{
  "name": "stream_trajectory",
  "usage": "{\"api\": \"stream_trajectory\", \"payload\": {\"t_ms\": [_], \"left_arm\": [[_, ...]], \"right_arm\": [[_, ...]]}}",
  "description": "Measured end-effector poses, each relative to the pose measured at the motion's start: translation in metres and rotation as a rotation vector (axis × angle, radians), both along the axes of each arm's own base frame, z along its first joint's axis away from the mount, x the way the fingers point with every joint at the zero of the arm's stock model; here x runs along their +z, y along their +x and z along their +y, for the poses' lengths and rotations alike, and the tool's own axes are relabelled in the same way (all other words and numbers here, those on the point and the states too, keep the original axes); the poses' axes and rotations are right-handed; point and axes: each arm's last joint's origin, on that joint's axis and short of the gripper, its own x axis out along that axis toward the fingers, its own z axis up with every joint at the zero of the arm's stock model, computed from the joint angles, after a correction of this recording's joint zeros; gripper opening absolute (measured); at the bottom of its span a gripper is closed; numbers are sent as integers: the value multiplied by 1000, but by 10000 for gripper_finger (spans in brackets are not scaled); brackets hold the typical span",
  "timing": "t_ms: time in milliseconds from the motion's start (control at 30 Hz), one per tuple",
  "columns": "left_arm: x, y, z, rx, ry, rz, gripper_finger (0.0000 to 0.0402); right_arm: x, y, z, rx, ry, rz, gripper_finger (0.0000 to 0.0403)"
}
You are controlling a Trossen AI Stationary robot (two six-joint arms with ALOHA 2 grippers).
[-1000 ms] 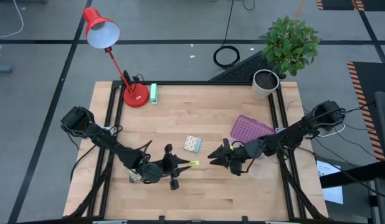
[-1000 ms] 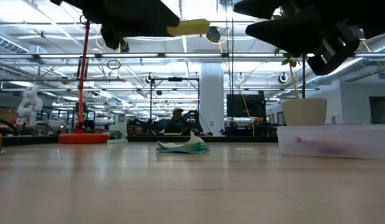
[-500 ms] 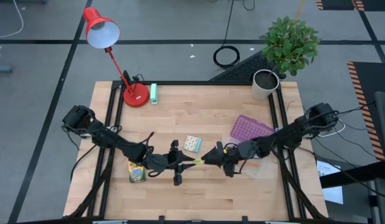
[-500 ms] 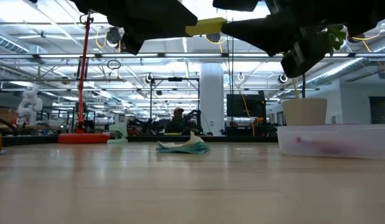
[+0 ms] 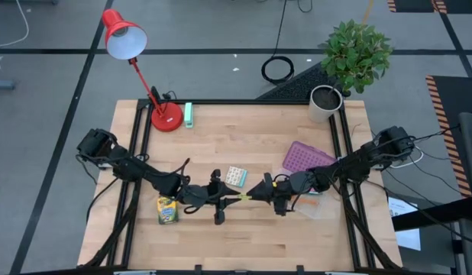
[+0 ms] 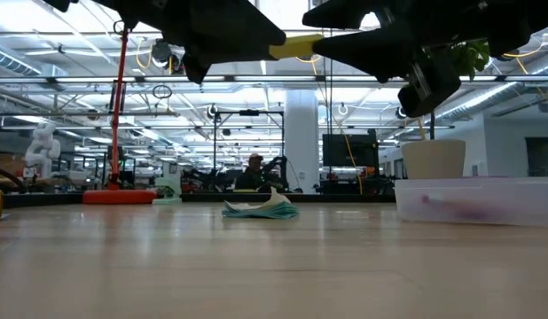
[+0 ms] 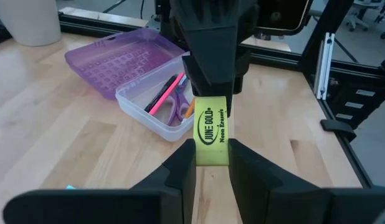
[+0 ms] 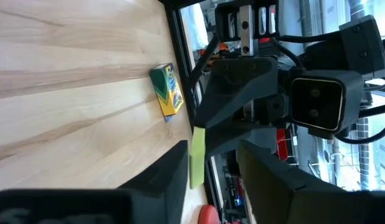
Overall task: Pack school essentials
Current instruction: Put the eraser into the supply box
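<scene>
Two grippers met in the air over the middle of the desk [image 5: 244,137]. The left gripper [image 5: 230,200] had its fingers squeezed on one end of a small yellow eraser [image 5: 238,199] (the words on it read "June Gold Neon Erasers"). The right gripper [image 5: 251,195] pointed at the other end, with a finger on each side of the eraser. I cannot tell if those fingers pressed on it. In the low view the eraser [image 6: 296,46] hung high above the desk between the two dark grippers.

A yellow-green crayon box [image 5: 168,210] lay flat on the desk near the left arm. A pale patterned square pack [image 5: 236,177] lay just beyond the grippers, toward the far side of the desk. A clear box [image 7: 156,115] sat on the right side of the desk with a pink pencil [image 7: 162,98], an orange pencil [image 7: 189,111] and purple scissors [image 7: 177,107] inside it. Its purple lid [image 5: 305,159] lay next to it.

A red desk lamp [image 5: 137,65] and a small mint-green block [image 5: 189,114] stood at the far left corner. A potted plant [image 5: 349,63] stood at the far right corner.
</scene>
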Motion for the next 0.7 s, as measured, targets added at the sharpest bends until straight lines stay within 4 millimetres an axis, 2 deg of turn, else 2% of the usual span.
{"api": "stream_trajectory", "payload": {"t_ms": [200, 700], "left_arm": [[0, 0, 0, 0, 0, 0, 88], [3, 1, -1, -20, -27, -28, 88]], "right_arm": [[-1, 0, 0, 16, 0, 12, 88], [-2, 0, -1, 9, 26, 28, 20]]}}
